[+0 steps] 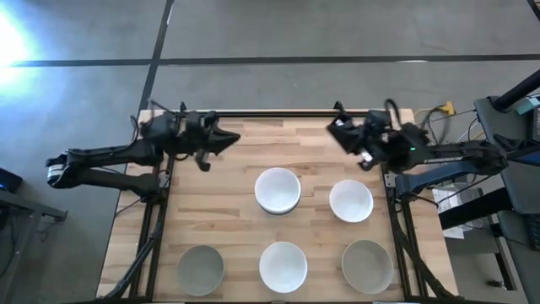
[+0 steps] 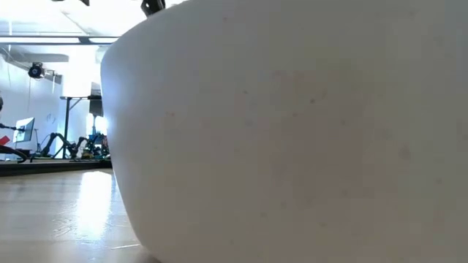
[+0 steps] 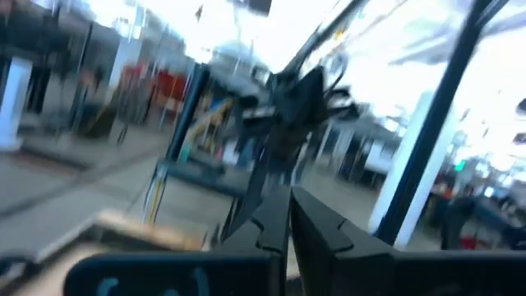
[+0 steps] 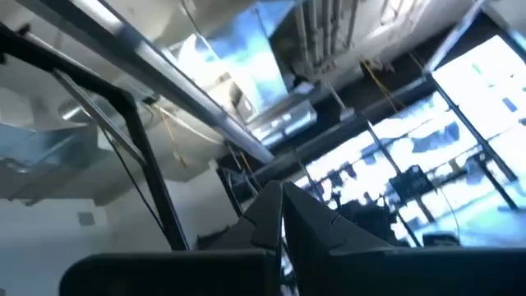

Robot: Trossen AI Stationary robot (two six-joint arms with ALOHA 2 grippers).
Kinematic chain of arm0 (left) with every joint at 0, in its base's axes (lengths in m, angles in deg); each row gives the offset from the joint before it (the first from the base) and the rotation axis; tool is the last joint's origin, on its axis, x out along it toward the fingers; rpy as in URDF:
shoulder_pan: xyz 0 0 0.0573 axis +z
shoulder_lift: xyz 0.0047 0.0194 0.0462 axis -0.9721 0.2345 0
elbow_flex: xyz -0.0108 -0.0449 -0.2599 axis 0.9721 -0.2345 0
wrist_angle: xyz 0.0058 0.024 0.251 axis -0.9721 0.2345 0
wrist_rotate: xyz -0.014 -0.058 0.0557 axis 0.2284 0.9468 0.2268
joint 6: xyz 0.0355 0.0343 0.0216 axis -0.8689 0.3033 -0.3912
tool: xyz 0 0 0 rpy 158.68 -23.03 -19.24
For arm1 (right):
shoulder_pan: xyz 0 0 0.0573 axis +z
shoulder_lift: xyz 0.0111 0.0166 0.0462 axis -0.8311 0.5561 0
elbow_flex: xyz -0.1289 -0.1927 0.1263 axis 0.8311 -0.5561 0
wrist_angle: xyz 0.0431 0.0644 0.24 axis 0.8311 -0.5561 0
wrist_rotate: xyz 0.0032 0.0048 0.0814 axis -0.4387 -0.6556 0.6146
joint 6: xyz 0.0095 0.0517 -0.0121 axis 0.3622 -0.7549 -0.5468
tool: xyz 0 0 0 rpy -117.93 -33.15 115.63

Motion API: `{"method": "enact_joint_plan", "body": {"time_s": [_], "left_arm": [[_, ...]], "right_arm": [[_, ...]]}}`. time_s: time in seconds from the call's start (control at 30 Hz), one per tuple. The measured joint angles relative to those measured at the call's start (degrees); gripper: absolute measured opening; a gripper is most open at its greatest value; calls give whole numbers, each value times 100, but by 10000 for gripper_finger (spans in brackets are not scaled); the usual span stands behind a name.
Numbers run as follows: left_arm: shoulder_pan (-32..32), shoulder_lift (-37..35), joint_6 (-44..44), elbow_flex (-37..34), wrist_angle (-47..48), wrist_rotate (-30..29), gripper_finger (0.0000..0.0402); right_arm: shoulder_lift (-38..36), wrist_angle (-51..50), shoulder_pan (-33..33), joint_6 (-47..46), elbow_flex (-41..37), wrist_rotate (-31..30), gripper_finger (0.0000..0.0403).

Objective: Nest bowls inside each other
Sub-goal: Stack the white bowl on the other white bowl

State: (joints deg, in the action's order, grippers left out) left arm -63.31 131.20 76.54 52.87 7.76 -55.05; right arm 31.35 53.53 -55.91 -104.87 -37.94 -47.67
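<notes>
Five bowl spots show on the wooden table in the high view. A white bowl [image 1: 278,190] at the middle looks like a nested stack, and it rests on its base. Right of it stands a white bowl [image 1: 351,201]. Along the near edge are a grey-green bowl [image 1: 201,268], a white bowl [image 1: 283,266] and a grey-green bowl [image 1: 367,264]. One white bowl [image 2: 292,131] fills the low view. My left gripper [image 1: 234,138] [image 3: 288,215] is shut and raised over the far left of the table. My right gripper [image 1: 333,127] [image 4: 282,210] is shut and raised at the far right. Both point up into the room.
Dark frame rails [image 1: 270,113] run along the table's far edge and down both sides. Cables and gear [image 1: 439,114] lie beyond the far right corner. Bare wood [image 1: 202,198] lies left of the middle bowl.
</notes>
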Motion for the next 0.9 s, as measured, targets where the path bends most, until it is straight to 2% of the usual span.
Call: {"method": "enact_joint_plan", "body": {"time_s": [0.13,0.27,0.37,0.5,0.63,0.77,0.9], "left_arm": [[-1,-227,2,-338,-749,-2,0],[-4,-449,50,-354,-844,31,0],[-1,-621,435,-301,-890,31,0],[4,-906,271,-299,-952,10,0],[4,-1040,130,-313,-610,-13,0],[4,-1054,152,-350,-345,-28,0],[4,-1045,343,-369,-195,-31,0]], "right_arm": [[-543,-209,-227,76,0,-2,9],[-1125,-680,-436,170,0,-13,9],[-1644,-1754,-499,419,0,-97,9],[-2298,-3393,-496,296,-101,-977,9],[-2801,-4259,-497,-284,-469,-1532,9],[-3100,-6382,-495,-1442,-516,-2138,9],[-3050,-7987,-497,-2427,-438,-2248,11]]}}
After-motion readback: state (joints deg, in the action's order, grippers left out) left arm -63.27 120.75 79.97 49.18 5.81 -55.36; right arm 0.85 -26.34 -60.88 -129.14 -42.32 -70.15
